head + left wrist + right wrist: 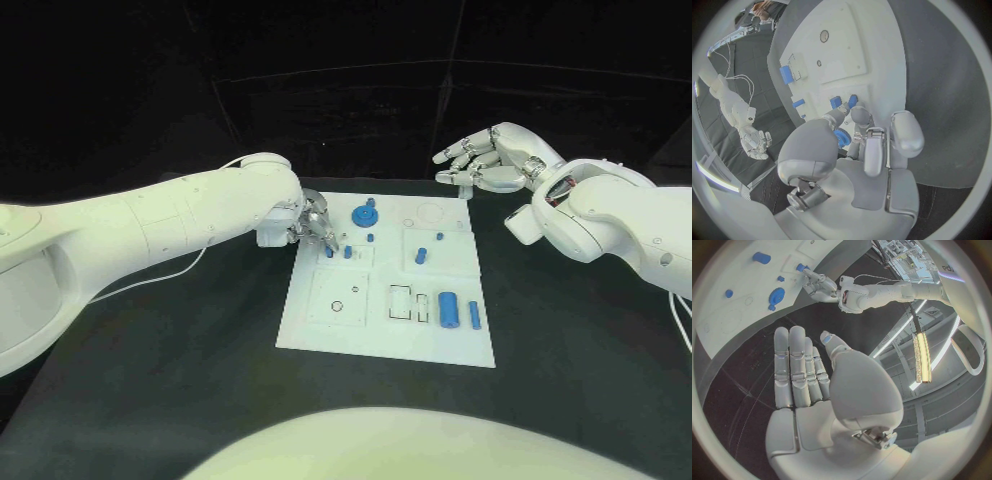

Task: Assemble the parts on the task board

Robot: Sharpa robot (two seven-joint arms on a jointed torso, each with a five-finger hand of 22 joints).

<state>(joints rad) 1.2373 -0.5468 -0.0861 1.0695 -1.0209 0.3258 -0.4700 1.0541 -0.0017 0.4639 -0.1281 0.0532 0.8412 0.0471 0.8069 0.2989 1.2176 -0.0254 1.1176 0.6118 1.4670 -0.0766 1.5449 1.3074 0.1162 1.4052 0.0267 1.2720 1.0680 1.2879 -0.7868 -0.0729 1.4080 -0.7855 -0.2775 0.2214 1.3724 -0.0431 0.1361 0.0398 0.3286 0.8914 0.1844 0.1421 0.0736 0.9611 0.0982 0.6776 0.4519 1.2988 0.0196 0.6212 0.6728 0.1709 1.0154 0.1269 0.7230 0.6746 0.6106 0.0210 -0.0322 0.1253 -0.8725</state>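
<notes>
Two hands: left silver hand [315,225] nearer, fingers together over small blue pegs [339,251] mid-frame on white plate [361,335]; whether pinching, cannot tell. Right silver hand [488,157] upper right, fingers apart, holding nothing.

Head camera overhead; wrist cameras share task board [387,300].

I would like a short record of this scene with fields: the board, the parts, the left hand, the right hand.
board: white task board in the middle of the black table
parts: small blue parts on the board, among them a round gear-like part
left hand: left hand at the board's far left corner, fingertips down among the parts; whether it holds one cannot be told
right hand: right hand beyond the board's far edge, fingers apart, holding nothing
</notes>
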